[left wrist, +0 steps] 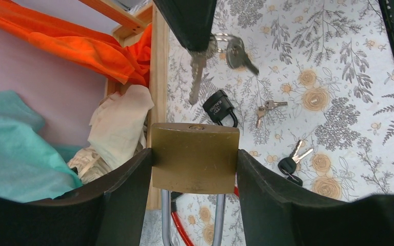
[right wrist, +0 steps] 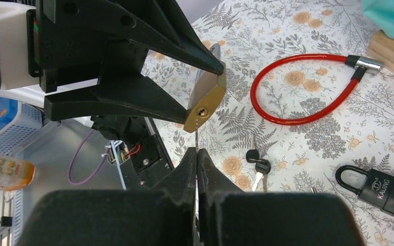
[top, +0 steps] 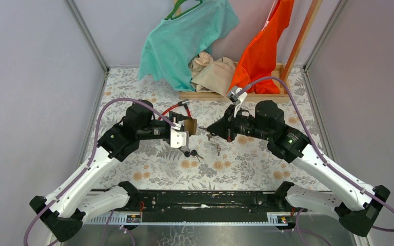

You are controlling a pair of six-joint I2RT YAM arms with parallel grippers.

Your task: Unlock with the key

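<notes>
While the top view shows both arms meeting over the table [top: 246,164], the left pincer [top: 186,132] grips the brass padlock [top: 190,125] by its flanks. The right pincer [top: 211,129], pressed together on the key [top: 208,135], faces it from the right, just apart.

From the left wrist, the padlock's keyhole [left wrist: 196,126] faces the key. The blade points lengthwise at it, with the tip just short.

From the right wrist, the blade shows edge-on, running straight from the pincer toward the keyhole. I cannot tell whether it has entered. A straight push along the blade looks like the next move.
</notes>
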